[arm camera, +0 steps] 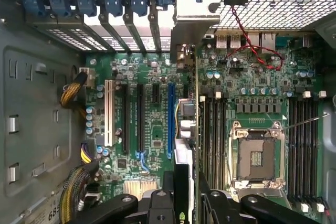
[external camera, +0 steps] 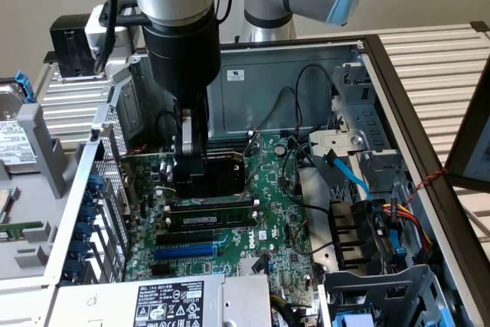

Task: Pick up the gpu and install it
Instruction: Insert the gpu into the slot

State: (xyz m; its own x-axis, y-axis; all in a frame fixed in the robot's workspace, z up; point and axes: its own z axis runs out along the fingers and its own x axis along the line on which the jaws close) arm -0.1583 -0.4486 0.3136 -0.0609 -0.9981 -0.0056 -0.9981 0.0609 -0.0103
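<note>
Green motherboard (external camera: 283, 212) lies flat in the open case. In the exterior view your arm drops straight down into it, with the end effector (external camera: 191, 162) clamped on the gpu (external camera: 222, 174), which is low over the board. You can't tell whether it's seated.

In the wrist view the card runs edge-on between the fingers (arm camera: 159, 205). Its long axis points away toward its metal bracket (arm camera: 184, 40) at the rear openings, just beside the blue slot (arm camera: 170, 119).
</note>
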